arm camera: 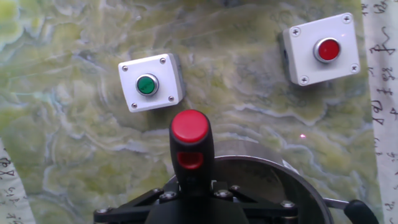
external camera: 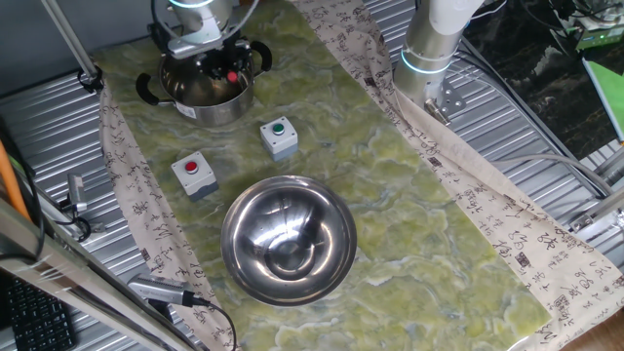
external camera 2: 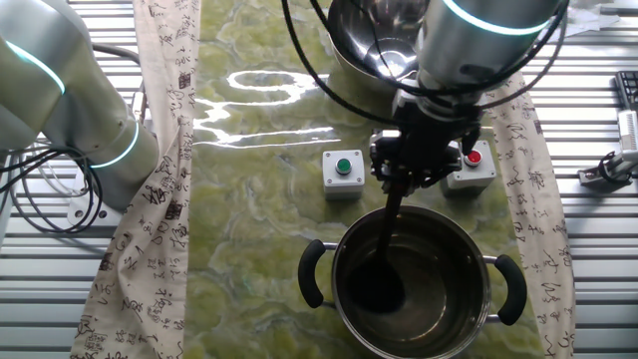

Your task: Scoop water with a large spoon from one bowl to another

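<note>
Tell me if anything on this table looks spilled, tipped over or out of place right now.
Nothing stands out. The pot and mixing bowl sit upright, the two button boxes lie flat, and no puddle shows on the green mat. The gripper holds the spoon down into the pot.

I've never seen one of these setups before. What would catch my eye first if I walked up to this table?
Probably the big mirror-shiny mixing bowl, sitting on the green marbled cloth nearer one end. At the other end the gripper hangs over a small black-handled pot, holding a dark spoon with a red-tipped handle that dips inside. Between the two vessels stand two grey boxes, one with a green button and one with a red button.
</note>
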